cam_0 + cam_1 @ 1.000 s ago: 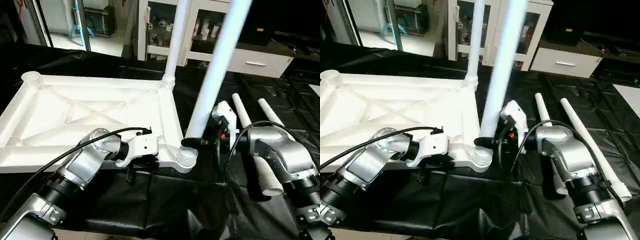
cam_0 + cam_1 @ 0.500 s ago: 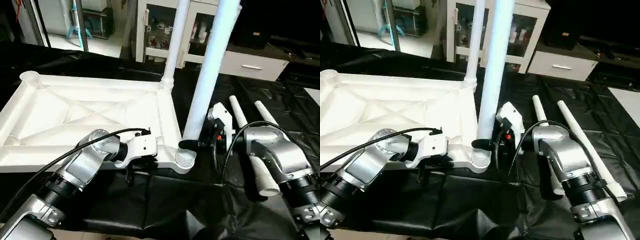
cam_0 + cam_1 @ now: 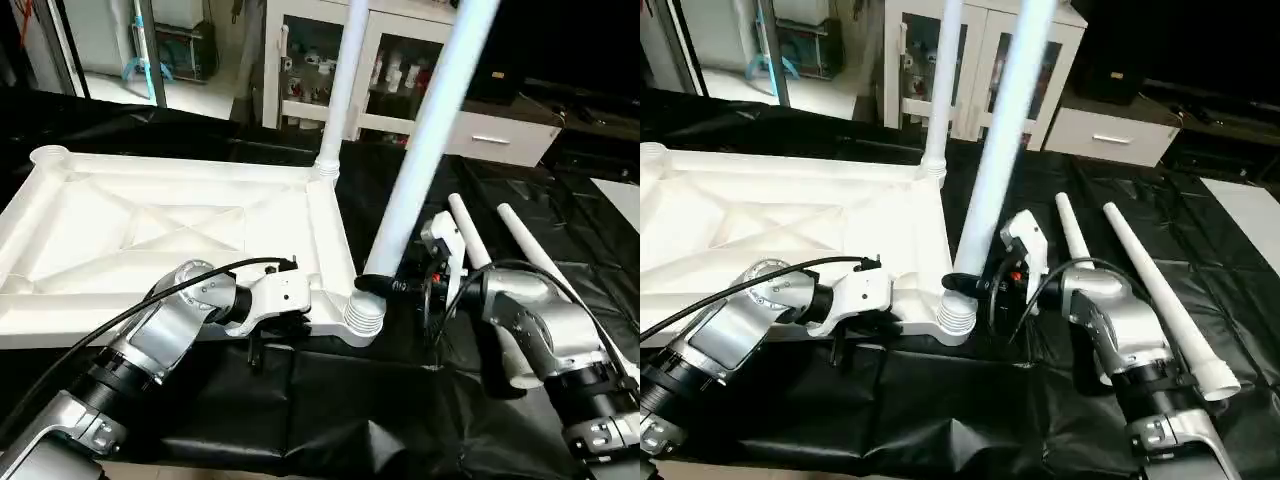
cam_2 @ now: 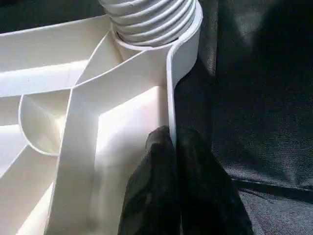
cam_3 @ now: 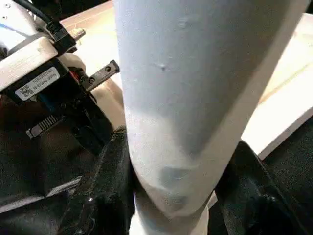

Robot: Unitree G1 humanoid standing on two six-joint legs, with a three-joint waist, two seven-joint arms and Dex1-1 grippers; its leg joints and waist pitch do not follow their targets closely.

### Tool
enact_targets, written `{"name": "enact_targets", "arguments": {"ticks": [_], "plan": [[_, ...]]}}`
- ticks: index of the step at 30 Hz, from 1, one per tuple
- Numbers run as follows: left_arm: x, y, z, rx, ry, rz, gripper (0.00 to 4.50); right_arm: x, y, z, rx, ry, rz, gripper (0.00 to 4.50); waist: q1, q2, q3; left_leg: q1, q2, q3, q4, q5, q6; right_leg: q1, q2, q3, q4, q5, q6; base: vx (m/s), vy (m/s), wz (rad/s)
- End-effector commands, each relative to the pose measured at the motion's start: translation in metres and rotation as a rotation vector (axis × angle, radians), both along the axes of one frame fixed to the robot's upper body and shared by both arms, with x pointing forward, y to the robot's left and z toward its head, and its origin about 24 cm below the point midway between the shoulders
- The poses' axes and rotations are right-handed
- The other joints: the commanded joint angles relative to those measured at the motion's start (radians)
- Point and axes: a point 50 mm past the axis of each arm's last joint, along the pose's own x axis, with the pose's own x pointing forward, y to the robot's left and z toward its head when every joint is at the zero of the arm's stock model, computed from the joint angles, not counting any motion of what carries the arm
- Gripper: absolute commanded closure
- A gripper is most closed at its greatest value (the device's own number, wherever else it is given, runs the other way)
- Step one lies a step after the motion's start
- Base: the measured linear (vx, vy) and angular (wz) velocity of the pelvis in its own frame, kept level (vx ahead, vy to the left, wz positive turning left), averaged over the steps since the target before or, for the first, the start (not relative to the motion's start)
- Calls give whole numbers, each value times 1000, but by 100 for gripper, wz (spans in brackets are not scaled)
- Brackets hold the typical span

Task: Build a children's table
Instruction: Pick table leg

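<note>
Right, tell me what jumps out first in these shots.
The tilted leg, gripped low by the right claw just above the near corner socket. Next, the upturned white top with one leg already upright at its far corner. The left claw pinches the top's rim beside that socket.

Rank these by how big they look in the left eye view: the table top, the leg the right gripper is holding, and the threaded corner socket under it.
1. table top
2. leg held by the right gripper, though it is cut off by the picture's upper edge
3. corner socket, plainly smallest
</note>
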Motion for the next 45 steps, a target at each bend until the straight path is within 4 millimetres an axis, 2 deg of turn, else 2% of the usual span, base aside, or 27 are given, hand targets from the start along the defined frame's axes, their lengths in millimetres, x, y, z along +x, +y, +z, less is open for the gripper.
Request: {"name": "enact_targets", "arguments": {"ticks": [1,2,3,4,7,10,14,19,28,33,40,45], "plan": [[-7,2,-13,51,49,-16,450,-8,-19,-30,-109,112,-106,267,6,17,-35,8,41,-20,-76,-266,-35,30,-54,38,-66,-235,-161,0,0,0],[-7,2,-13,51,48,-16,450,-9,-21,-31,-108,112,-116,267,7,16,-35,8,41,-20,-76,-264,-35,30,-54,38,-65,-230,-160,0,0,0],[-7,3,-13,52,48,-15,450,-10,-23,-31,-105,114,-123,267,6,20,-35,8,41,-21,-77,-268,-37,30,-53,38,-65,-230,-161,0,0,0],[-7,3,-13,52,47,-14,450,-11,-26,-33,-102,115,-139,267,5,16,-35,8,41,-21,-77,-272,-38,31,-52,37,-65,-228,-161,0,0,0],[-6,3,-12,53,45,-13,450,-16,-31,-37,-94,127,-161,267,7,19,-35,9,41,-22,-78,-285,-40,30,-53,37,-67,-231,-160,0,0,0],[-6,3,-12,54,45,-14,450,-19,-33,-39,-90,135,-170,267,8,17,-35,7,41,-22,-78,-289,-38,31,-53,37,-68,-232,-159,0,0,0],[-5,4,-12,56,45,-15,450,-25,-37,-43,-75,151,-189,267,8,19,-34,8,41,-23,-80,-302,-40,30,-53,37,-72,-252,-152,0,0,0],[-5,4,-11,57,45,-16,450,-29,-38,-45,-97,157,-167,267,9,20,-35,8,42,-23,-80,-299,-42,31,-53,36,-70,-232,-157,0,0,0],[-5,5,-10,61,45,-18,450,-41,-36,-43,-241,135,7,267,16,19,-33,8,42,-21,-80,-283,-31,32,-54,38,-70,-226,-155,0,0,0],[-5,5,-11,61,46,-19,450,-40,-32,-41,-251,125,30,267,21,19,-34,7,42,-20,-79,-249,-24,34,-53,38,-66,-197,-163,0,0,0],[-5,4,-11,60,47,-19,450,-39,-25,-39,-266,99,44,267,21,21,-33,8,42,-20,-80,-265,-28,33,-54,38,-69,-223,-155,0,0,0],[-5,2,-11,56,47,-23,450,-45,-16,-47,-282,99,65,267,21,25,-32,7,42,-21,-81,-278,-30,33,-54,39,-72,-246,-144,0,0,0]]}}
